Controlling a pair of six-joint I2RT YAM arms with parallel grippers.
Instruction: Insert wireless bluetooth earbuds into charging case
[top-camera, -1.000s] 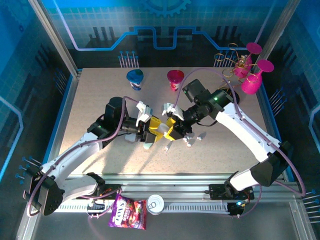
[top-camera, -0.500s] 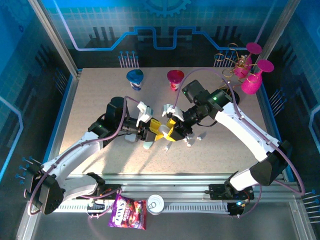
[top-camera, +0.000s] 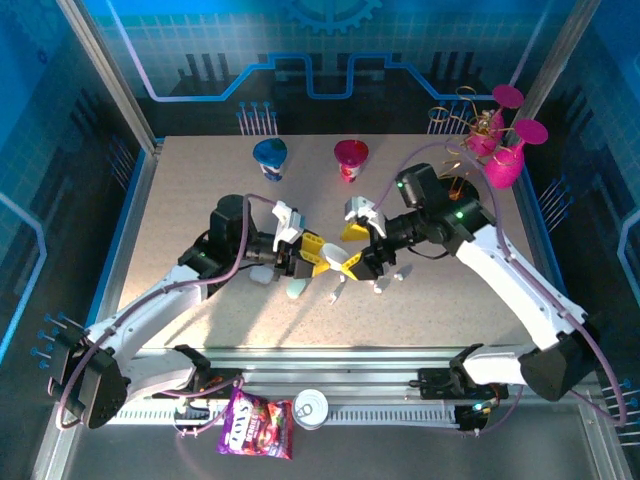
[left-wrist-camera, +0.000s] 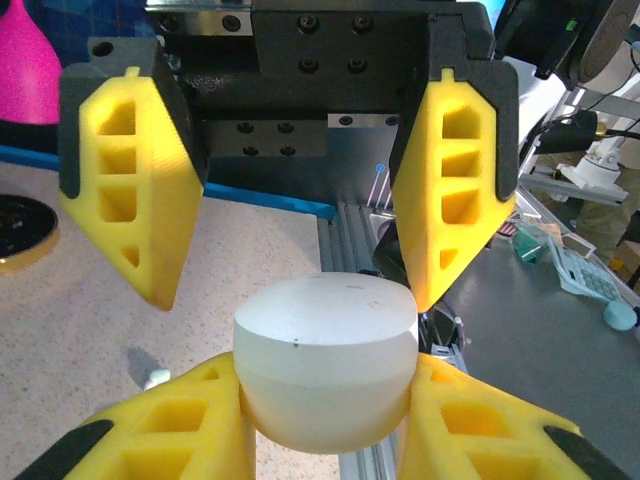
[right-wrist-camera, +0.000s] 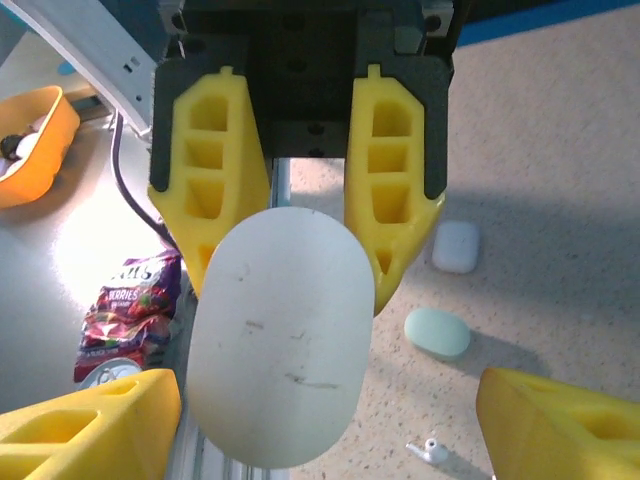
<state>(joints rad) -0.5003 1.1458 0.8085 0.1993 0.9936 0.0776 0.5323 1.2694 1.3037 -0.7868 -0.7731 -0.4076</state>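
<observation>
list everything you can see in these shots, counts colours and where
white oval plastic charging case: 1, white, clamped in the left claw above the table
small rounded cases: 2, one white, one mint, lying on the table
tiny stemmed earbuds: about 5 visible, white, loose on the table by the claws
cone-shaped cups: 2, blue and magenta, far side of the table
pink goblets: 2, far right corner
gold wire stand: 1, beside the goblets
purple snack bag: 1, near rail
tin can: 1, silver, beside the bag
speckled table: 1, beige
left claw: yellow, shut on the case
right claw: yellow, open, facing the case
</observation>
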